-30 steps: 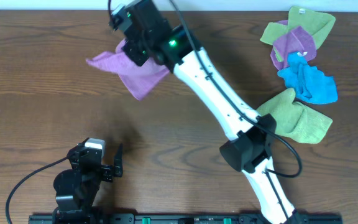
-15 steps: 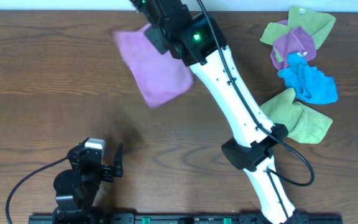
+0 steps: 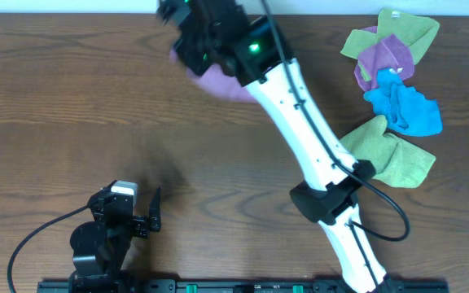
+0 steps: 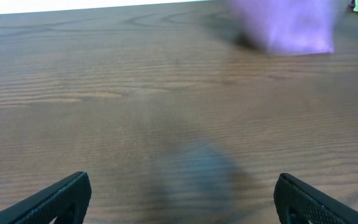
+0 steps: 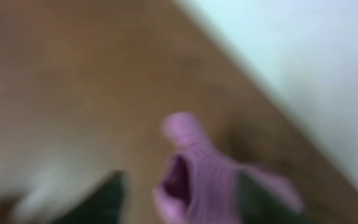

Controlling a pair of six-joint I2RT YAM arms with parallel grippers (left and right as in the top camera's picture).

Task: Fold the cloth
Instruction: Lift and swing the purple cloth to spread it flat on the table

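The purple cloth (image 3: 221,81) lies bunched near the table's far edge, mostly hidden under my right arm in the overhead view. It shows as a blurred purple patch (image 4: 288,25) at the top right of the left wrist view. My right gripper (image 3: 190,37) is over it. In the blurred right wrist view, a fold of the cloth (image 5: 194,165) rises between the right gripper's (image 5: 185,202) spread fingers, closer to the right finger (image 5: 260,199). My left gripper (image 3: 155,210) rests open near the front left, far from the cloth, with only bare wood between its fingertips (image 4: 61,199).
A heap of green, purple and blue cloths (image 3: 393,65) sits at the far right, with another green cloth (image 3: 391,153) below it beside my right arm's base. The table's far edge meets a white surface (image 5: 303,56) just beyond the purple cloth.
My right arm swung the purple cloth from the left to the table's far edge. The cloth went from hanging spread out to bunched under the gripper. The right jaws have come apart.
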